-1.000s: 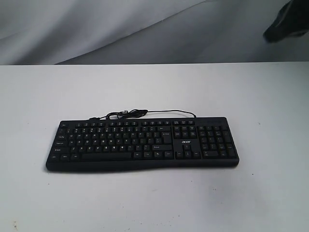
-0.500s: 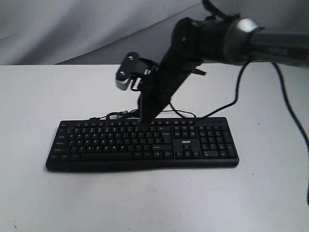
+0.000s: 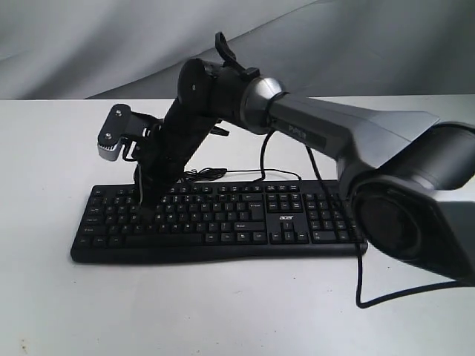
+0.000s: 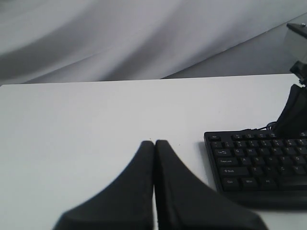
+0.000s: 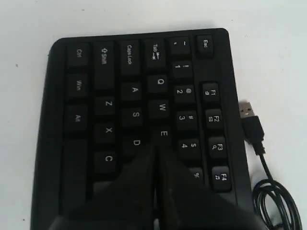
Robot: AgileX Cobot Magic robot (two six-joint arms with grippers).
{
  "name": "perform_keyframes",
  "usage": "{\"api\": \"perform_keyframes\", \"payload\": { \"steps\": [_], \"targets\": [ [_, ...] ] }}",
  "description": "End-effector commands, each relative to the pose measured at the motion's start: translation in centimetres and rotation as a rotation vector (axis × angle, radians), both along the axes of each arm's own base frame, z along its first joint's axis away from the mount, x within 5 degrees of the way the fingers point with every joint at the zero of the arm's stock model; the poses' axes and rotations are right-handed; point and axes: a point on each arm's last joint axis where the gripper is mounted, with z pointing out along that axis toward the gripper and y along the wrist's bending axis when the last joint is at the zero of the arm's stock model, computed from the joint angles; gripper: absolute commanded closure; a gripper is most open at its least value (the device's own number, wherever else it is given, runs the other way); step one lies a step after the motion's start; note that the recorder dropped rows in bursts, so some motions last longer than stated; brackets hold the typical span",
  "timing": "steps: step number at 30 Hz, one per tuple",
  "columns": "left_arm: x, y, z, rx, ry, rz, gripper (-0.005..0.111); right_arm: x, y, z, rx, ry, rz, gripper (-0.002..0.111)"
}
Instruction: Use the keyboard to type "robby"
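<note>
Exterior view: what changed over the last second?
The right arm's black gripper entered from the view's upper right and swept leftward, now shut over the left letter keys of the wide black wired keyboard. The keyboard and its thin black cable stayed put.

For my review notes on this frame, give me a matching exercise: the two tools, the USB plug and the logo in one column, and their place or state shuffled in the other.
1. left tool
2. right tool
3. USB plug
4. white logo

A. lying loose on the table beside the F keys
B. shut, over the letter keys next to the E key
C. printed above the arrow keys
D. shut, over bare table off the end of the keyboard

Pairs: 1-D, 2-B, 3-A, 4-C
</note>
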Motion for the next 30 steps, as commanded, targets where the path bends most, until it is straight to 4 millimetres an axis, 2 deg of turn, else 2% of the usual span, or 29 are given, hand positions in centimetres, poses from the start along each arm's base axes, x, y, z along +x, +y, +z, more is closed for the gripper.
{"api": "perform_keyframes", "payload": {
  "steps": [1,10,30],
  "targets": [
    [0.0,0.0,-0.1,-0.011,-0.005,0.002,0.106,0.4,0.5,-1.1,0.005,0.0,0.002,0.108],
    [0.0,0.0,-0.1,-0.011,-0.005,0.002,0.106,0.9,0.6,-2.4,0.0,-0.007,-0.041,0.108],
    [0.0,0.0,-0.1,-0.011,-0.005,0.002,0.106,0.5,0.8,-2.5,-0.014,0.003,-0.033,0.108]
  ]
}}
